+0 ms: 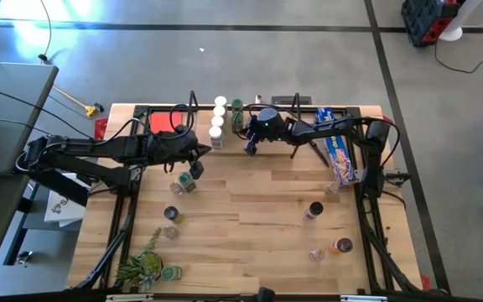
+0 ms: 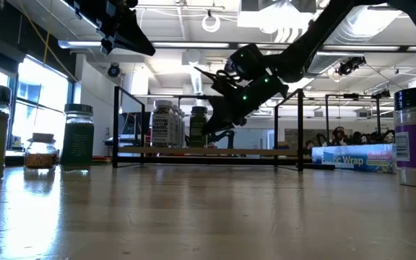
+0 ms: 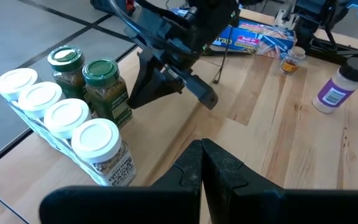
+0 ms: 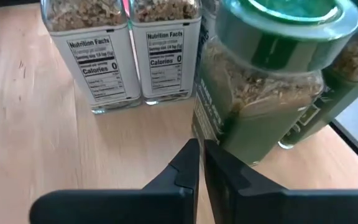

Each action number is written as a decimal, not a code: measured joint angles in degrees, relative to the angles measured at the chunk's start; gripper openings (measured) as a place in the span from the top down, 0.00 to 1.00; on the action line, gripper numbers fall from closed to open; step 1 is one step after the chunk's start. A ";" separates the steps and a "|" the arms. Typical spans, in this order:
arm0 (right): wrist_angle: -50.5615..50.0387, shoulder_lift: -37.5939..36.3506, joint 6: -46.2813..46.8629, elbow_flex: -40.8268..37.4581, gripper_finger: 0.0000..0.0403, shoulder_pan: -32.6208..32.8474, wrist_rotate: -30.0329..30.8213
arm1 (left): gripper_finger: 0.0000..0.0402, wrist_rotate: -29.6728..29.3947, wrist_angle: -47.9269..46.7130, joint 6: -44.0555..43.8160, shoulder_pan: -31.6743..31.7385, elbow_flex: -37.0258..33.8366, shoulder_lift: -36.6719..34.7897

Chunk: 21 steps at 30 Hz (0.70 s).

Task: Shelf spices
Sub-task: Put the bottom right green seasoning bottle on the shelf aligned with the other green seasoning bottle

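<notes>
The shelf stands along the table's far edge. On its board several white-lidded spice jars stand in a row, with two green-lidded ones beside them. My right gripper is shut, its tips low beside the nearer green-lidded jar; it also shows in the high view. My left gripper is shut and hangs above the table, just in front of the shelf's left part, holding nothing. More spices stand loose on the table. My right gripper has its shut fingertips close against the lower side of the nearer green-lidded jar, slanting down from the table's right. I cannot tell whether they touch it. The jar stands upright on the shelf's board.
A long blue box lies at the right by the shelf. Loose jars stand at the left and at the right near edge. A green plant sits at the near left corner, a red square at the far left.
</notes>
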 joint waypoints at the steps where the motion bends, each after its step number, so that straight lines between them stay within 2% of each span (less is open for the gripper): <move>1: 0.11 0.02 0.00 0.00 0.96 0.00 0.00 | 1.00 0.00 0.00 0.00 -0.02 0.00 0.00; 12: 1.19 0.02 -0.44 0.00 0.96 0.00 2.62 | 1.00 0.00 0.00 0.07 -0.02 0.00 0.00; 21: 3.57 0.02 1.04 0.00 0.96 0.00 2.54 | 1.00 -0.94 0.00 0.04 0.00 0.00 0.00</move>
